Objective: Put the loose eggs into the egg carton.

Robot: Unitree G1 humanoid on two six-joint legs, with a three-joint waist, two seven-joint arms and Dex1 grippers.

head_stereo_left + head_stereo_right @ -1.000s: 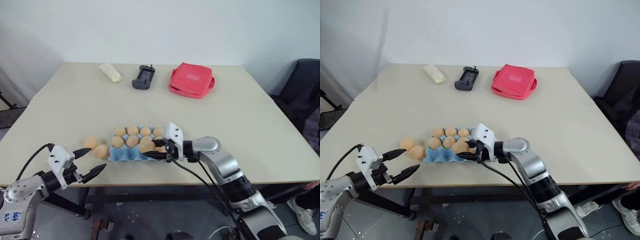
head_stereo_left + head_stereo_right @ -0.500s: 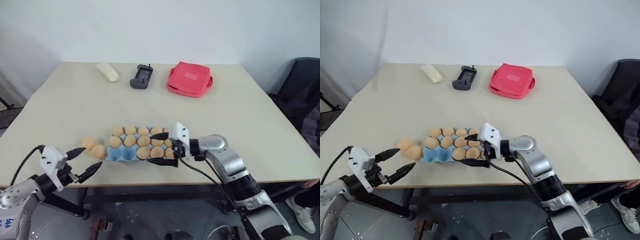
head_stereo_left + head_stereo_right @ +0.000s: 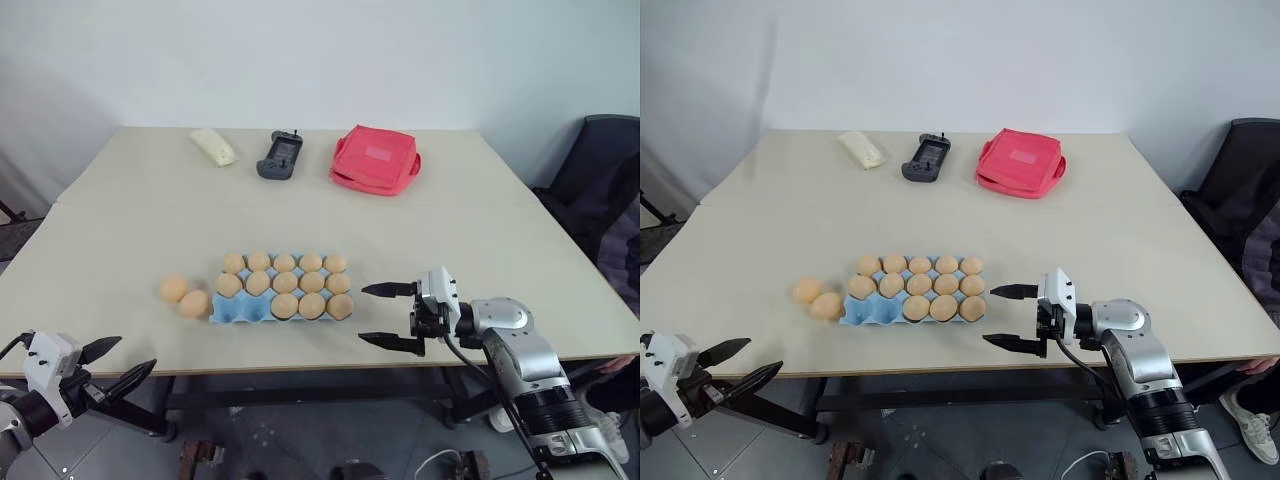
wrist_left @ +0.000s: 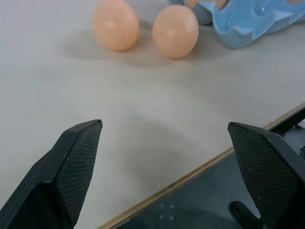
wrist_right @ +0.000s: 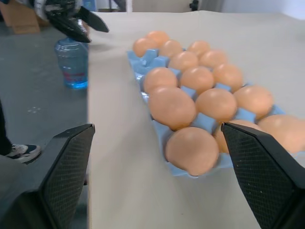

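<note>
Two loose eggs (image 3: 184, 297) are lying on the desk (image 3: 120, 230) just beside the egg carton (image 3: 240, 310), whose cups are all holding eggs but two. Both the left claw (image 3: 113, 365) and right claw (image 3: 383, 316) are gaping empty. Eggs are light, smooth, brittle; pinching gently across the middle looks safest.

White wall (image 3: 400, 50), beige table (image 3: 520, 260), grey floor (image 3: 300, 445)

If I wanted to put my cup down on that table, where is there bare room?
Widest bare patch: between the egg carton and the back row of cream packet, black handset and red pouch. The table's right side is bare too. It is crowded at the carton's left end, where two loose eggs lie, and near the open right claw.
</note>
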